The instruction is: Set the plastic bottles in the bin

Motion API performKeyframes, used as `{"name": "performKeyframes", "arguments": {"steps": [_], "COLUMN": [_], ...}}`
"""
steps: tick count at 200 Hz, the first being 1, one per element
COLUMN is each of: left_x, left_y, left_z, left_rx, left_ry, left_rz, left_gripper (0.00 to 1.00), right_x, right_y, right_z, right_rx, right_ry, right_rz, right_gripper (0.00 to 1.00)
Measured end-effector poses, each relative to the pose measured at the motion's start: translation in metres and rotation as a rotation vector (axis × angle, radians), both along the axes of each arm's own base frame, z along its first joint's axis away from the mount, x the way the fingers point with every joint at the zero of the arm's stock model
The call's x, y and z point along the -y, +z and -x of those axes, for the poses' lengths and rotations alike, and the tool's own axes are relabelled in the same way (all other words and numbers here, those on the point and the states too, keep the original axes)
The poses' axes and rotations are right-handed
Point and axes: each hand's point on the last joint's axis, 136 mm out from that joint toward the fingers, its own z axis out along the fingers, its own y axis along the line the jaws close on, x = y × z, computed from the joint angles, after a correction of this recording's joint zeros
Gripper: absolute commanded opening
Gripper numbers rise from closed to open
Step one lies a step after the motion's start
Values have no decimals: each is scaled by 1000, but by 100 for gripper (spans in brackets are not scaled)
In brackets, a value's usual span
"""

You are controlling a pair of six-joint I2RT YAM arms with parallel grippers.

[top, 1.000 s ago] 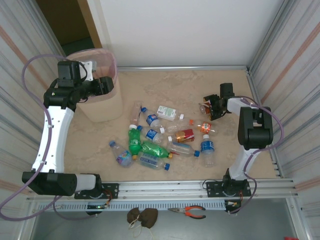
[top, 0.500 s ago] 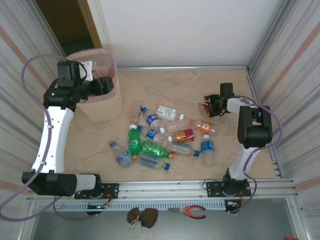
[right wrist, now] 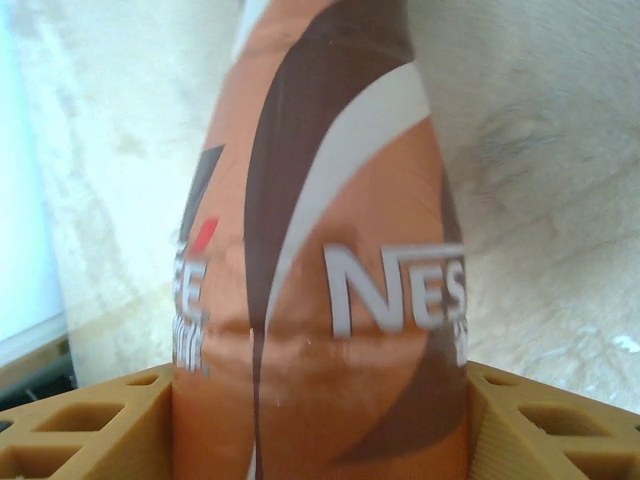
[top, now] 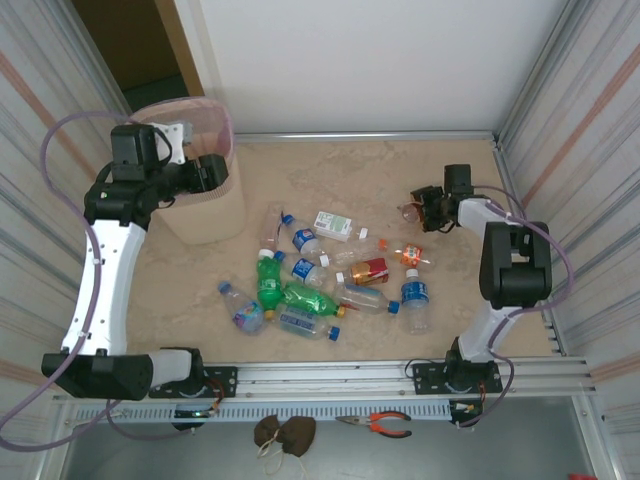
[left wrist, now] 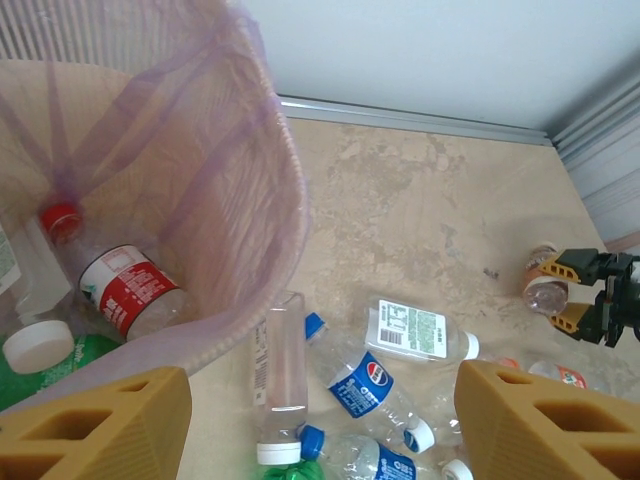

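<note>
Now the right tool (top: 421, 207) grips a brown bottle (right wrist: 330, 250), one pad on each side of it. This looks like the grab step for this bottle. The left tool (top: 205, 172) hangs part open with nothing in it, just above the pink bin (top: 205, 218), where some bottles (left wrist: 125, 290) lie already. Many more lie on the tabletop (top: 350, 170) between the two tools. Next, I think, the right tool must lift its bottle high, carry it far across to the bin and let go over the rim.
</note>
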Motion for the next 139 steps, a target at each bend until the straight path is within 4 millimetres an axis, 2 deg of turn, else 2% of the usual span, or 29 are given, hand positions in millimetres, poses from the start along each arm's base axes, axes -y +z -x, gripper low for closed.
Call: {"name": "performKeyframes", "arguments": {"steps": [54,90,118,139], "left_x": [10,21,33,46], "left_y": [0,9,16,21], "left_z": [-2,-3,-4,-4], "left_rx": [26,62,92,112], "left_ry": [-45,-87,-126,-161], "left_rz": [43,78,112,150], "left_gripper": [70,70,70,70], "right_x": [0,-2,-10,-19], "right_y": [76,113,143,173], "right_z": [7,19,29,40], "right_rx": [212,313,410,515], "right_ry": [124,186,259,326], "right_rz": [110,168,189,215], "right_gripper": [59,57,54,50]}}
